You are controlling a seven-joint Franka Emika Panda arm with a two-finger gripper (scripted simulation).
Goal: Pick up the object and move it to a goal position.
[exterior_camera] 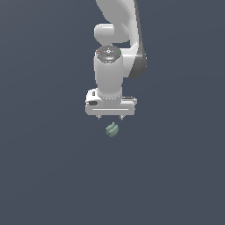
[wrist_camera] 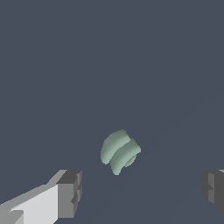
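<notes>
I hold the gripper [exterior_camera: 110,117] wide open and empty just above the small ridged object [exterior_camera: 112,129] lying on the flat surface, so its fingers [wrist_camera: 70,192] can straddle it.

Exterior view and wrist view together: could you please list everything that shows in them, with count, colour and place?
object: one, pale grey-green, lumpy and ridged, lying on the surface just beyond the gripper in the exterior view; in the wrist view it sits ahead of the gap between the fingers, untouched.
surface: one, plain dark blue-grey, filling the background of both views.
arm: one, white with dark grey joint sections, coming down from the top of the exterior view.
gripper: one, white body with dark grey fingers; jaws spread wide, holding nothing.
</notes>
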